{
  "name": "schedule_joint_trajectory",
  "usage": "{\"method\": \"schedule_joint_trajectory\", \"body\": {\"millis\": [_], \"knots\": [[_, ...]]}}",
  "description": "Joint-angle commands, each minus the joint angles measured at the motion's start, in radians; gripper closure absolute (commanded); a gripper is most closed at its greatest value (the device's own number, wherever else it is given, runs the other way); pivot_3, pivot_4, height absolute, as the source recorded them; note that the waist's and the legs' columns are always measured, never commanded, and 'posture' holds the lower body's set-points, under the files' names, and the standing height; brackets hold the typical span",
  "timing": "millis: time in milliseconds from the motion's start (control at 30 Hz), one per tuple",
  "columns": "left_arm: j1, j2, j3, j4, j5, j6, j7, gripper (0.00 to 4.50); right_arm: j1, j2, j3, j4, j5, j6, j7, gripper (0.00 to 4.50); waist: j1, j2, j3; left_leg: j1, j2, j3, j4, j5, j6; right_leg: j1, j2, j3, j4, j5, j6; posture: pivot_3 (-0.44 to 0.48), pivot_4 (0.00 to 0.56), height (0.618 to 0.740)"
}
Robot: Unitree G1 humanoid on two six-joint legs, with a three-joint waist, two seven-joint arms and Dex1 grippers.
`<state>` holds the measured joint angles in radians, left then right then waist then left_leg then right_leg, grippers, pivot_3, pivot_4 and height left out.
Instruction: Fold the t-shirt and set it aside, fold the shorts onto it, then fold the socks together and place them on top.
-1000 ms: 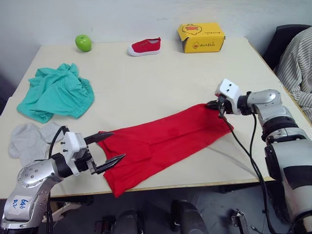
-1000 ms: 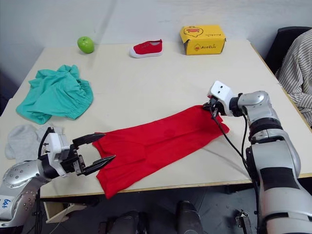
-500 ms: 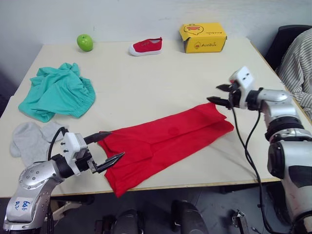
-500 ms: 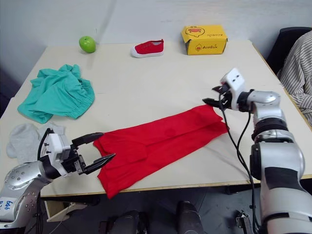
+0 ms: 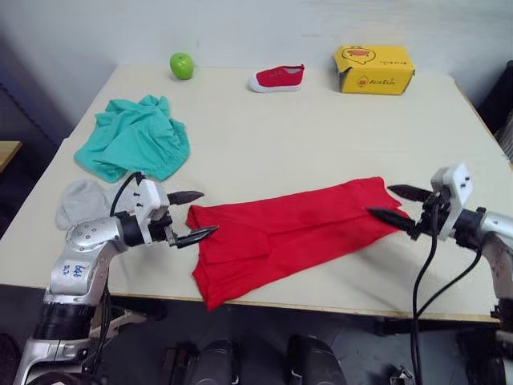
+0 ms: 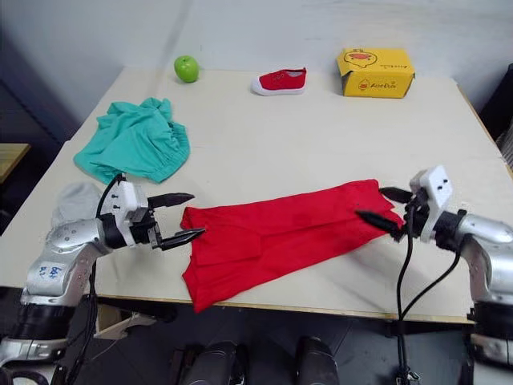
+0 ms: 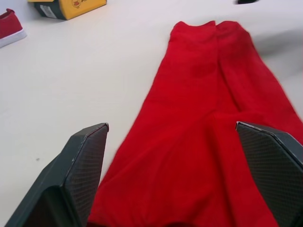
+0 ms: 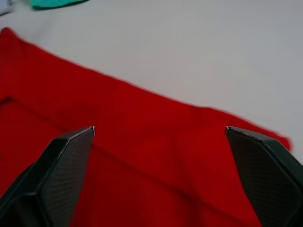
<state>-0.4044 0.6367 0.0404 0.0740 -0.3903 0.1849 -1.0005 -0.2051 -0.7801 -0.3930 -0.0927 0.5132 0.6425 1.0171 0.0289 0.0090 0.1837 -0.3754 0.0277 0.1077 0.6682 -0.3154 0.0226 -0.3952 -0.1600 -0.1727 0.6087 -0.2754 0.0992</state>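
The t-shirt (image 5: 296,233) lies as a long red band along the bench's near edge, limp and light. Both the left gripper (image 5: 192,216) and right gripper (image 5: 398,205) hold their jaws wide and empty at its ends. It will likely sag, so pinch the end corners.

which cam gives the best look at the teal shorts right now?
Either head eye view: the crumpled teal fabric shorts lie whole on the table's far left. The right wrist view catches just a teal sliver past the bright red cotton t-shirt.
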Motion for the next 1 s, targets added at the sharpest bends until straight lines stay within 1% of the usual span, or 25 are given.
{"method": "schedule_joint_trajectory", "body": {"millis": [33, 100, 167, 267, 333, 433, 600, 667, 733, 767, 867, 933, 967, 1000], "knots": [[-0.195, -0.049, -0.071, 0.213, 0.093, -0.054, -0.013, 0.00, 0.141, 0.011, -0.150, -0.283, 0.258, 0.332, -0.117, 0.02, 0.004, -0.003, 0.000, 0.000, 0.000, 0.000, 0.000, 0.000, 0.000, 0.000, 0.000, 0.000, -0.002, 0.000, 0.000, 0.000, 0.150, 0.740], [-0.307, -0.092, -0.099, 0.363, 0.127, -0.052, -0.015, 0.00, 0.187, 0.037, -0.206, -0.349, 0.368, 0.481, -0.214, 0.02, 0.009, -0.006, 0.000, -0.001, 0.000, 0.000, 0.001, -0.001, 0.000, 0.000, 0.001, 0.000, -0.001, 0.000, 0.000, 0.000, 0.150, 0.740], [-0.401, -0.131, -0.125, 0.521, 0.180, -0.118, -0.018, 0.00, 0.225, 0.053, -0.217, -0.389, 0.403, 0.552, -0.285, 0.02, 0.001, -0.007, 0.000, -0.001, 0.001, 0.001, 0.001, -0.001, 0.000, 0.000, 0.001, 0.001, 0.000, 0.001, 0.001, 0.000, 0.150, 0.740], [-0.508, -0.180, -0.154, 0.733, 0.242, -0.181, -0.023, 0.00, 0.266, 0.076, -0.179, -0.409, 0.388, 0.581, -0.367, 0.02, -0.010, -0.009, 0.000, 0.000, 0.001, 0.005, -0.001, -0.002, 0.001, 0.000, 0.003, 0.003, -0.003, 0.002, 0.001, 0.000, 0.150, 0.740], [-0.560, -0.207, -0.167, 0.853, 0.275, -0.223, -0.034, 0.00, 0.253, 0.123, -0.149, -0.400, 0.381, 0.574, -0.428, 0.02, -0.015, -0.011, 0.000, 0.000, 0.001, 0.008, -0.001, -0.003, 0.000, -0.001, 0.008, 0.005, -0.006, 0.002, 0.002, 0.000, 0.150, 0.740], [-0.600, -0.231, -0.182, 0.954, 0.313, -0.243, -0.053, 0.00, 0.228, 0.156, -0.055, -0.383, 0.316, 0.523, -0.482, 0.02, -0.022, -0.012, 0.001, -0.001, 0.002, 0.010, -0.002, -0.003, -0.001, -0.004, 0.010, 0.008, -0.006, 0.002, 0.001, 0.000, 0.150, 0.740], [-0.613, -0.242, -0.179, 1.008, 0.344, -0.254, -0.089, 0.00, 0.166, 0.202, 0.051, -0.321, 0.250, 0.475, -0.537, 0.02, -0.032, -0.018, -0.001, 0.000, 0.004, 0.012, -0.001, -0.003, -0.001, -0.006, 0.010, 0.011, -0.004, 0.002, 0.002, 0.000, 0.150, 0.740], [-0.609, -0.241, -0.179, 1.014, 0.354, -0.251, -0.104, 0.40, 0.136, 0.225, 0.082, -0.299, 0.244, 0.447, -0.532, 0.41, -0.034, -0.020, -0.002, 0.000, 0.006, 0.012, -0.001, -0.003, -0.001, -0.006, 0.010, 0.012, -0.003, 0.002, 0.002, 0.000, 0.150, 0.740], [-0.601, -0.239, -0.182, 1.009, 0.361, -0.251, -0.125, 0.91, 0.109, 0.244, 0.110, -0.273, 0.228, 0.425, -0.539, 0.95, -0.034, -0.020, -0.002, 0.001, 0.007, 0.013, -0.001, -0.003, -0.001, -0.006, 0.010, 0.012, -0.002, 0.002, 0.002, 0.000, 0.150, 0.740], [-0.597, -0.239, -0.182, 1.005, 0.362, -0.252, -0.133, 1.31, 0.099, 0.247, 0.124, -0.261, 0.214, 0.413, -0.541, 1.39, -0.034, -0.020, -0.002, 0.001, 0.007, 0.013, -0.001, -0.003, -0.001, -0.006, 0.010, 0.012, -0.002, 0.002, 0.002, 0.000, 0.150, 0.740], [-0.577, -0.236, -0.168, 0.971, 0.346, -0.237, -0.176, 2.23, 0.064, 0.260, 0.166, -0.210, 0.166, 0.369, -0.552, 2.39, -0.035, -0.020, -0.002, 0.000, 0.006, 0.014, -0.001, -0.003, -0.001, -0.008, 0.010, 0.013, -0.001, 0.002, 0.002, 0.000, 0.150, 0.740], [-0.544, -0.227, -0.164, 0.923, 0.339, -0.228, -0.195, 2.91, 0.037, 0.270, 0.177, -0.173, 0.141, 0.341, -0.562, 3.18, -0.036, -0.020, -0.002, 0.000, 0.005, 0.015, -0.001, -0.003, -0.001, -0.009, 0.010, 0.014, -0.001, 0.002, 0.002, 0.000, 0.150, 0.740], [-0.527, -0.222, -0.162, 0.898, 0.341, -0.244, -0.184, 3.20, 0.028, 0.270, 0.183, -0.161, 0.129, 0.328, -0.562, 3.50, -0.038, -0.020, -0.002, 0.000, 0.006, 0.015, -0.001, -0.003, -0.001, -0.009, 0.010, 0.014, -0.001, 0.002, 0.002, 0.000, 0.150, 0.740], [-0.511, -0.216, -0.157, 0.868, 0.352, -0.269, -0.144, 3.57, 0.019, 0.266, 0.187, -0.150, 0.118, 0.316, -0.558, 3.91, -0.039, -0.020, -0.002, 0.000, 0.006, 0.015, -0.001, -0.003, -0.001, -0.009, 0.010, 0.015, 0.000, 0.002, 0.002, 0.000, 0.150, 0.740]]}}
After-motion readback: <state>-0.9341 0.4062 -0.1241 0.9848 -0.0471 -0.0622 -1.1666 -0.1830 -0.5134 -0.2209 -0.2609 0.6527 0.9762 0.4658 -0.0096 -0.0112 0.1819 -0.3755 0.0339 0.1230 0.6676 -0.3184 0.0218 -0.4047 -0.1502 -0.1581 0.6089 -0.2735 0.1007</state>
